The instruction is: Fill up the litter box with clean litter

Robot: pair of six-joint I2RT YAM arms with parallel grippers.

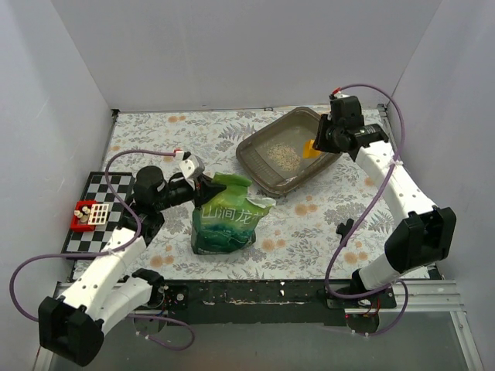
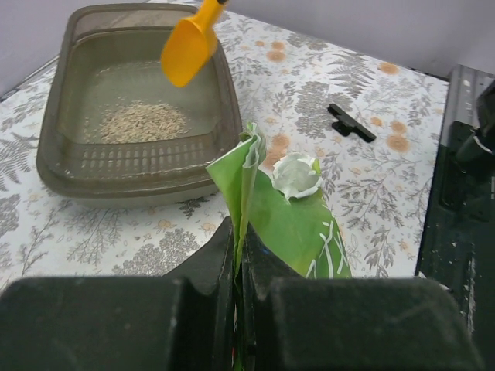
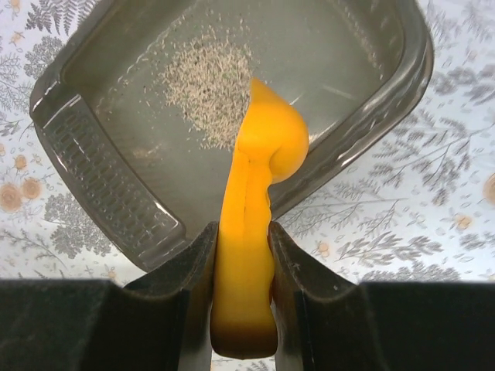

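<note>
Top view, left to right. At 9 o'clock on the floral-printed table cover [image 1: 170, 131] lies a black-and-white chequered mat [image 1: 108, 202] bearing a small red block [image 1: 81, 216]. Beside it, the left gripper [image 1: 203, 185] is clenched flat on the crumpled top edge of the glossy green printed bag [image 1: 224, 220], gripping it at the bag's 11 o'clock corner; the bag's mouth points toward 12 o'clock. At 1 o'clock from the bag, apart from it, sits the shallow grey-brown plastic litter box [image 1: 249, 154], its long axis running from 8 o'clock to 2 o'clock, open side up. A thin patch of pale beige clean litter [image 1: 286, 157] lies near the middle of its floor. Above the box's 3 o'clock rim hangs a yellow-orange plastic scoop [image 3: 267, 143], bowl pointing into the tray just beside the granules. The right gripper [image 3: 242, 236] grasps the scoop's handle between both fingers.
</note>
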